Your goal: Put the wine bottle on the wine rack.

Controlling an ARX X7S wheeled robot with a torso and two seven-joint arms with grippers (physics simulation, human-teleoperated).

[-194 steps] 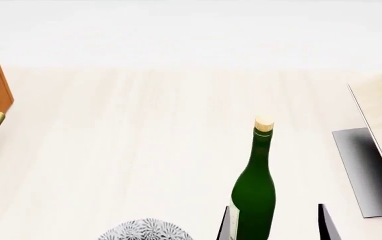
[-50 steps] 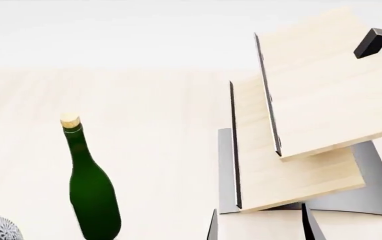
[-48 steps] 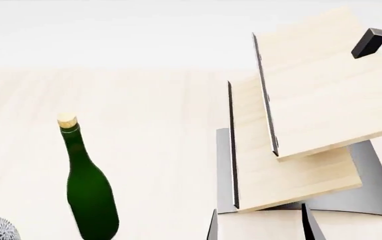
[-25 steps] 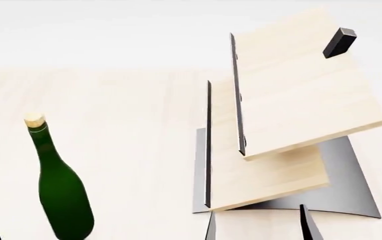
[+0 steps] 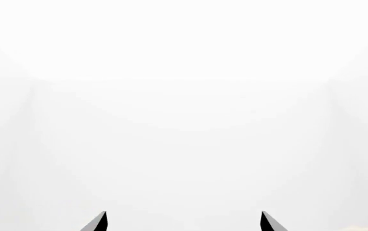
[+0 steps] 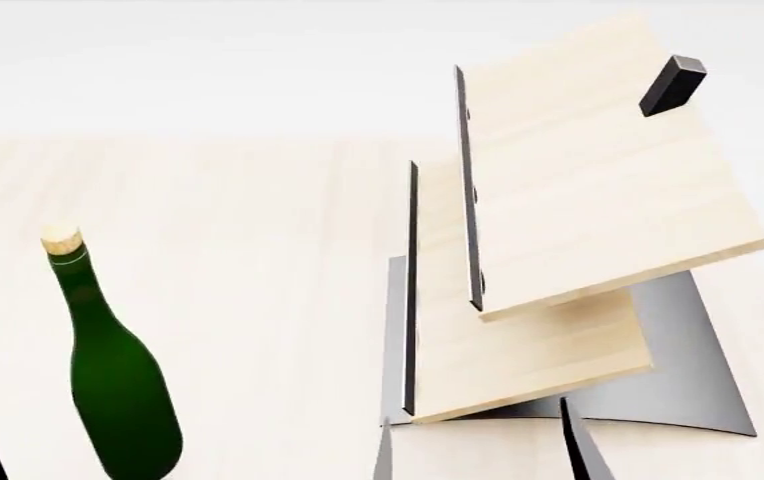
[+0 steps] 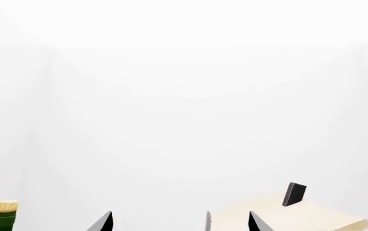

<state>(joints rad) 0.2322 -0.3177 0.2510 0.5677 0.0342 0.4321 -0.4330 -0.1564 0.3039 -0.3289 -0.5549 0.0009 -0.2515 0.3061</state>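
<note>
Standing upright on the pale wooden counter [image 6: 222, 260], well apart from the slanted light-wood wine rack [image 6: 582, 200] on its curved dark grey base: the tall slim dark green glass wine bottle [image 6: 113, 380] with tan cork. Showing spread and empty: both the right gripper [image 6: 478, 450] and the left gripper [image 5: 182, 222], fingers parted. Judging the glass rigid, smooth, likely slippery, fairly heavy and breakable; gripping firmly around the wide body, not the thin neck, looking safest.
</note>
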